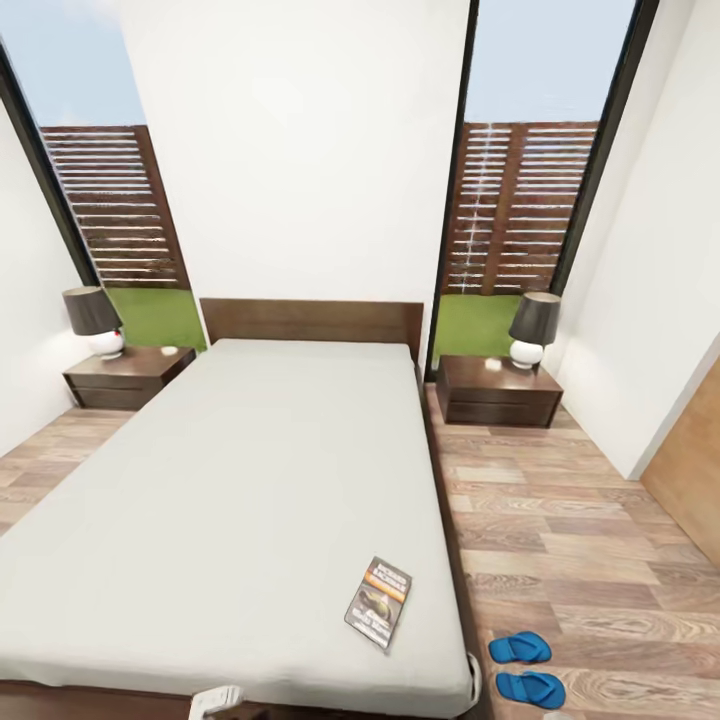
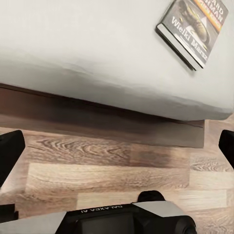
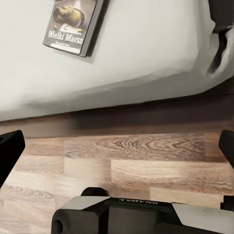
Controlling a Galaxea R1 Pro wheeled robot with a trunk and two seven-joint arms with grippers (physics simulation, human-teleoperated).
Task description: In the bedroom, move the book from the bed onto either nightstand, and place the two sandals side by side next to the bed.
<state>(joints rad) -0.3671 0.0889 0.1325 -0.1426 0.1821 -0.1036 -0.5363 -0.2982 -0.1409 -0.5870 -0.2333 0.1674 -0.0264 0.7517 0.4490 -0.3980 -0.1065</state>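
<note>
Both claws hang low at the foot of the bed, and each one's fingers stand wide apart, with nothing between them.

From the head camera, the bed fills the middle of the bedroom, its grey mattress bare except for the book, which lies flat near the foot-end corner on the robot's right. Two blue sandals sit on the wood floor just beside that same corner, close together and roughly parallel. A nightstand stands at each side of the headboard, each bearing a lamp — both are well apart from the book.

Through the left wrist camera, the left gripper hovers over floorboards below the bed frame; its dark fingertips sit at the two edges of the picture. The book shows near the mattress edge.

Through the right wrist camera, the right gripper is likewise spread over the floor, with the book up on the mattress beyond.

Judging by this, no step is done yet — the book pick is in hand. The next move calls for raising an arm above the mattress edge, probably the right, and closing on the thin cover from an edge, then driving to the nightstand on the right.
</note>
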